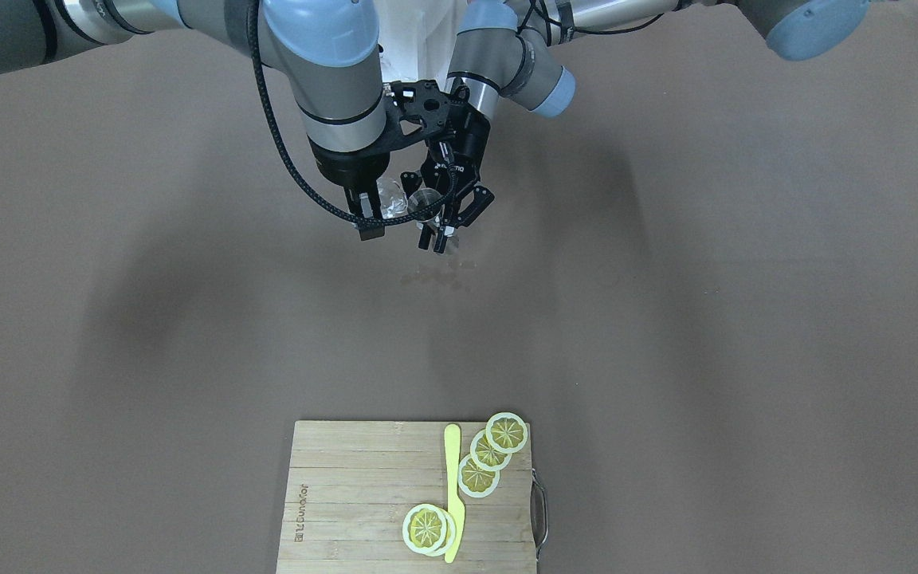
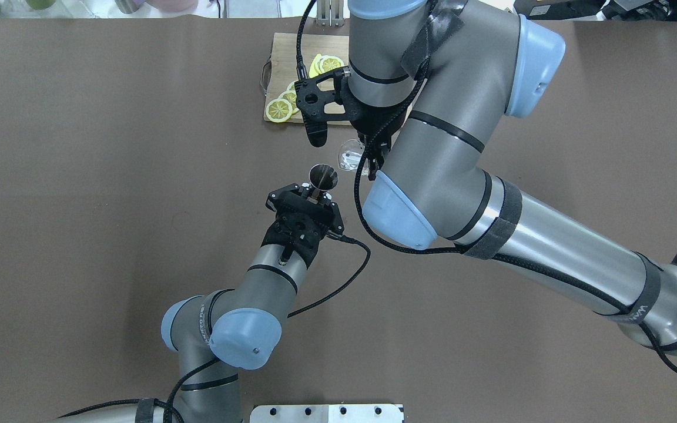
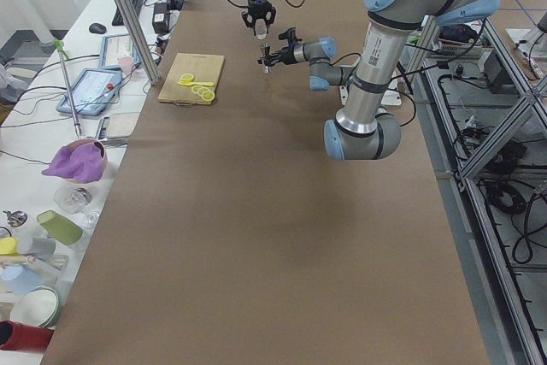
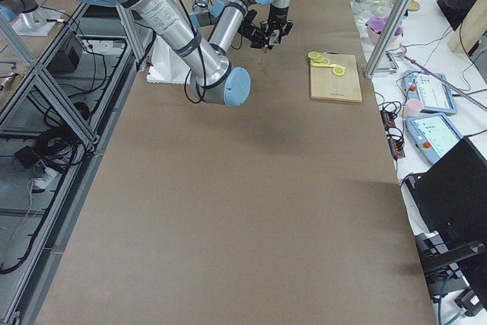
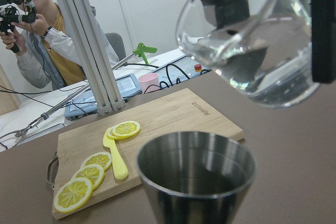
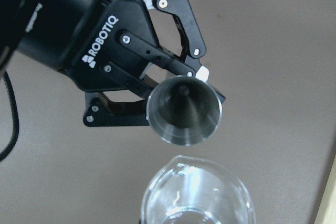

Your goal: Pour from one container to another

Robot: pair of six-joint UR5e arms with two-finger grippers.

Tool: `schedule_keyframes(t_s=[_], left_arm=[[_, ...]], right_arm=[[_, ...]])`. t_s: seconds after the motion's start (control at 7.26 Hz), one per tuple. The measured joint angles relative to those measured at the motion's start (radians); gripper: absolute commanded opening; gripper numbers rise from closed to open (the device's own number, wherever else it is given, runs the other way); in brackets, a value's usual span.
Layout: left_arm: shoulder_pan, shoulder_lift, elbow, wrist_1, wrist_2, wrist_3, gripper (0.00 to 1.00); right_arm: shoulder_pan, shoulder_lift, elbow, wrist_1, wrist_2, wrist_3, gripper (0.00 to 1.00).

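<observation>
My right gripper (image 2: 369, 156) is shut on the small clear glass (image 2: 349, 157), which hangs tilted above the table with clear liquid in it (image 5: 252, 51). Just below and beside the glass's lip, my left gripper (image 2: 317, 191) is shut on the waist of the steel jigger (image 2: 322, 175), held upright with its open cone up (image 5: 197, 174). The right wrist view looks down into the jigger (image 6: 184, 110), with the glass rim (image 6: 197, 192) close under it. From the front, the glass (image 1: 390, 195) and the jigger (image 1: 425, 204) hang side by side between the right gripper (image 1: 369, 222) and the left gripper (image 1: 436, 233).
A wooden cutting board (image 1: 347, 494) with lemon slices (image 1: 491, 454) and a yellow knife (image 1: 453, 486) lies at the table's far edge from the robot. Small wet spots (image 1: 435, 279) mark the mat below the grippers. A person (image 5: 37, 40) sits beyond the board.
</observation>
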Motion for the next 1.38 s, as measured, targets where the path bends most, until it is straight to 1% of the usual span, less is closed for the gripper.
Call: schedule_keyframes(t_s=[0.28, 1.38], left_arm=[[-0.001, 0.0, 0.0, 0.006, 0.0, 0.0, 0.0], [-0.005, -0.002, -0.004, 0.01, 0.006, 0.0, 0.0]], right_arm=[[-0.002, 0.003, 0.002, -0.019, -0.015, -0.033, 0.0], [-0.031, 0.048, -0.015, -0.103, -0.066, -0.043, 0.0]])
